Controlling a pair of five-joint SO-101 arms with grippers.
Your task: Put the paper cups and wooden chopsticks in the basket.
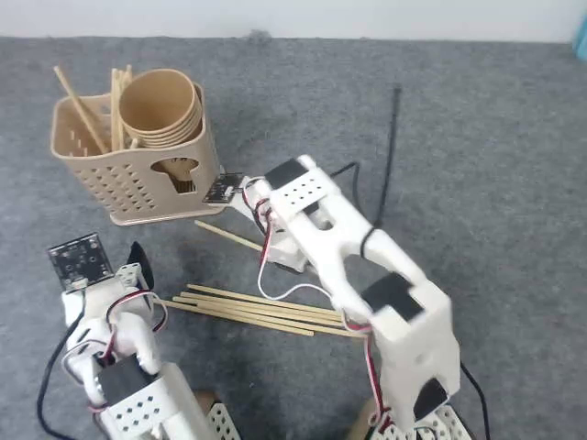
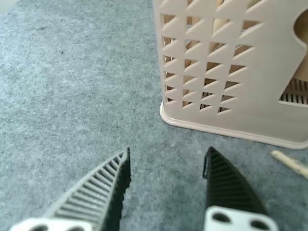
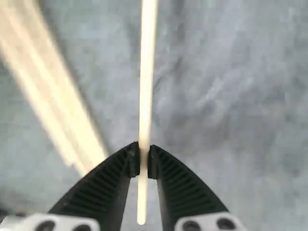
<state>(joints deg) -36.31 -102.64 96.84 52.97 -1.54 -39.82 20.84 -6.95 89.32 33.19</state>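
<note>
Blurred chopsticks [image 3: 48, 86] beside right tool [image 3: 143, 161]

I find no legible text, label, brand, number or sign in any view. The small circuit board [image 1: 81, 258] carries marks too fine for me to read.

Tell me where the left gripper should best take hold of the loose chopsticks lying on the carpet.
Probably from straight above, near the ends closest to the left gripper, closing across one outer stick. The loose chopsticks lie flat and packed together on the carpet, and their other ends run under the right arm.
</note>
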